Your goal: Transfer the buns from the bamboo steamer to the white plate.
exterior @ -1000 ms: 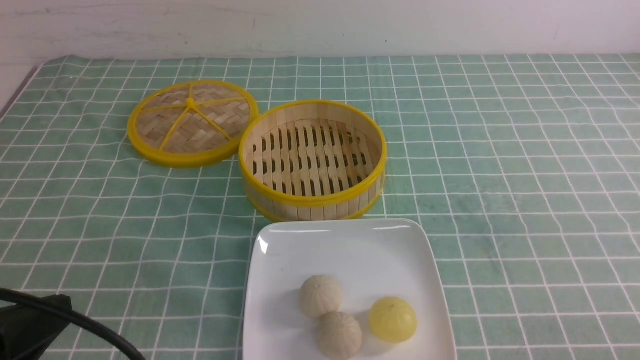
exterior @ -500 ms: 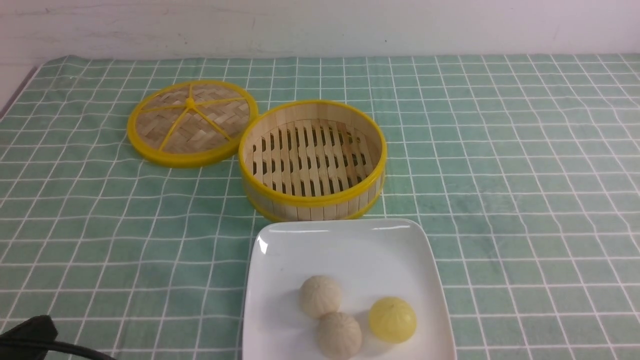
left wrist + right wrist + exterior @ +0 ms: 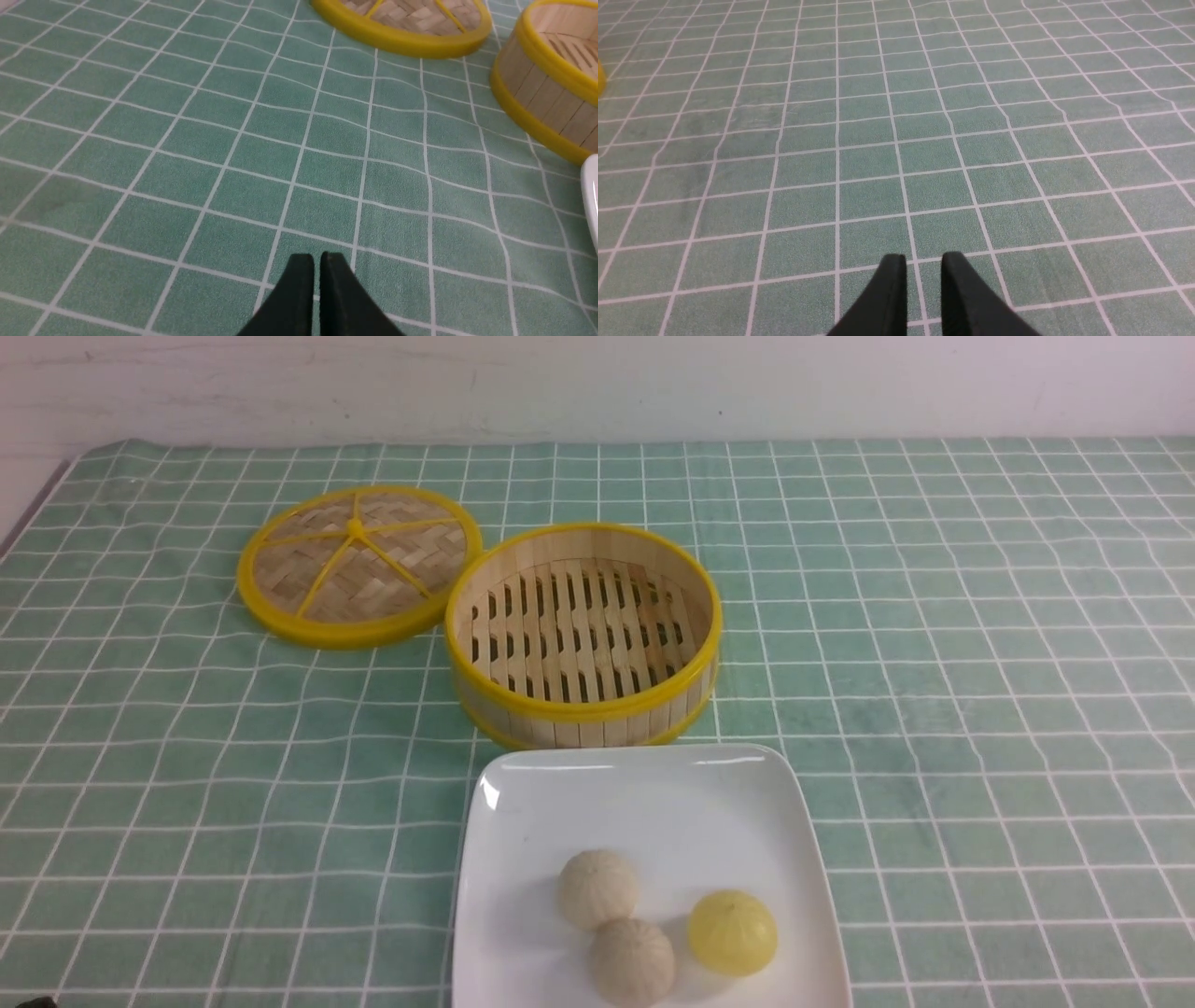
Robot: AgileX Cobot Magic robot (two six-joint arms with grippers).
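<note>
Buns: two beige pleated balls (image 3: 598, 889) (image 3: 632, 960) and one pale-yellow (image 3: 733, 931) sit on glossy white square plate (image 3: 644, 793); round slatted bamboo steamer (image 3: 583, 635) looks empty, so task reads done; only wrist views show the tools: left tool (image 3: 316, 261) nearly closed, empty; right tool (image 3: 923, 263) slightly parted, empty, over green checked desk cloth (image 3: 896, 116).

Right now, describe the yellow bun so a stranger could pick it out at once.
Find the white plate at the near edge of the green checked cloth, in front of the bamboo steamer. Three buns sit on its near half. The yellow bun is the rightmost, the only one not beige.
</note>
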